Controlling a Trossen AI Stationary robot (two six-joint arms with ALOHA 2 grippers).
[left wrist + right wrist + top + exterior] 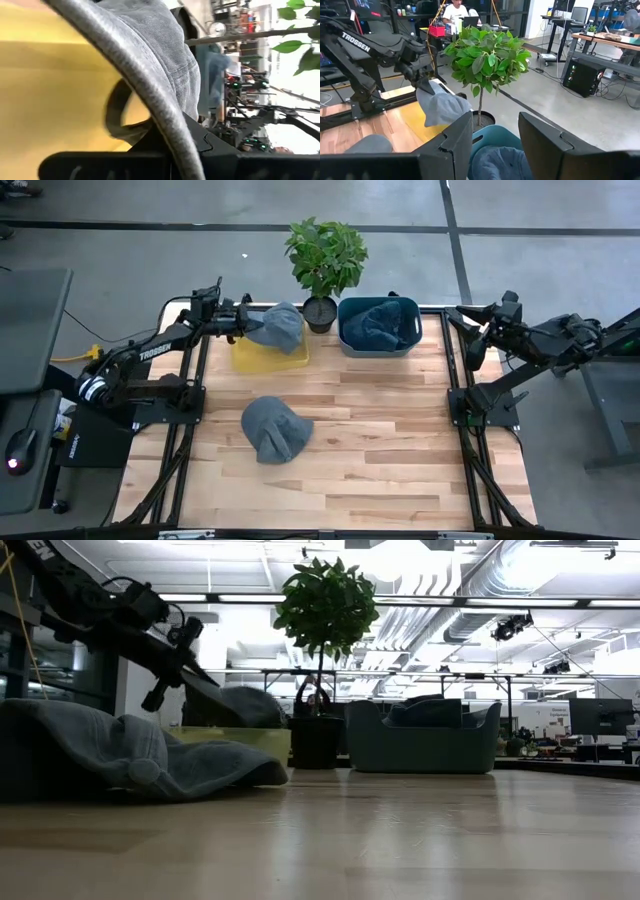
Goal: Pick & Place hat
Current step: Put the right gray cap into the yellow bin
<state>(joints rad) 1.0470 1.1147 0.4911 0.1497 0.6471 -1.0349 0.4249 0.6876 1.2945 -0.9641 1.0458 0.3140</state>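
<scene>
Soft grey corduroy-like cloth hat (278,326), ribbed and matt. Smooth yellow plastic tray (270,357). Pale planked wooden tabletop (370,430), faintly glossy. Teal plastic bin (378,343), matt.

grey hat (279,326): soft, hanging, held up over the yellow bin (268,357) near the tabletop's far edge | second grey hat (274,429): crumpled, lying flat near the tabletop's middle

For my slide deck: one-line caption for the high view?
Left tool holds a grey hat over the yellow bin; a second hat lies mid-table.
</scene>
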